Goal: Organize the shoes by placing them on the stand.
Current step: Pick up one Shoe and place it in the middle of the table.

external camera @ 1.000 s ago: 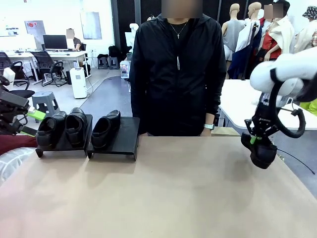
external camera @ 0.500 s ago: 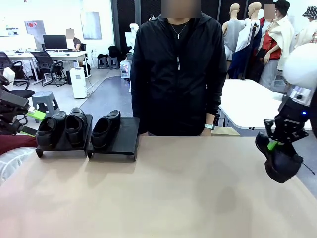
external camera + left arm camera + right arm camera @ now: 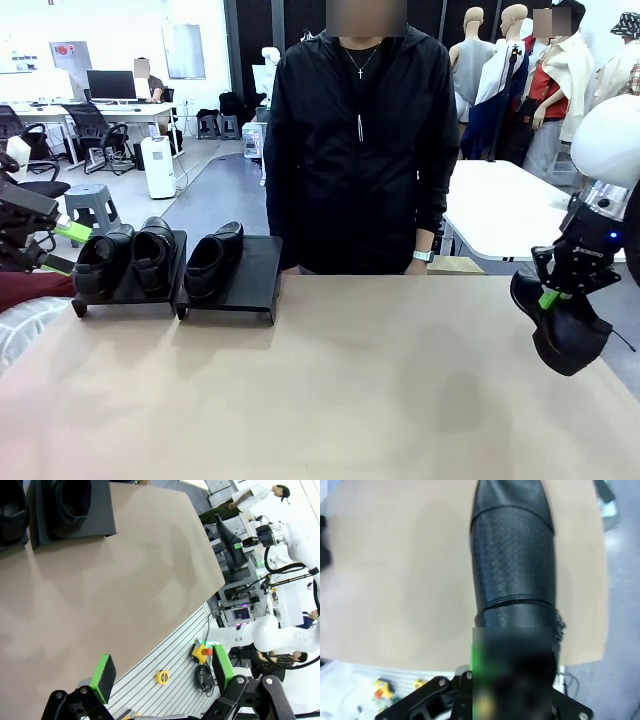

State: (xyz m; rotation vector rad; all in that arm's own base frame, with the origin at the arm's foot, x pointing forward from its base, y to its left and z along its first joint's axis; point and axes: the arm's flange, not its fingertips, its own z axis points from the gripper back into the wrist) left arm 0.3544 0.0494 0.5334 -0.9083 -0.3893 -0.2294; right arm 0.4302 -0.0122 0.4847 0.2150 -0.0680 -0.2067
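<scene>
Three black leather shoes sat on the stand (image 3: 250, 285) at the far left of the bench; the stand was a low matte-black rack in two units side by side, tops sloping. The left unit (image 3: 125, 290) carried two shoes, one (image 3: 102, 262) beside the other (image 3: 153, 252), heels toward the near edge; the right unit held a third shoe (image 3: 212, 260) on its left half, its right half bare. The fourth shoe (image 3: 556, 325) hung above the bench's far right edge, tilted toe-down, gripped at its opening; seen from the wrist, its pebbled upper (image 3: 512, 565) stretched away over the bench.
</scene>
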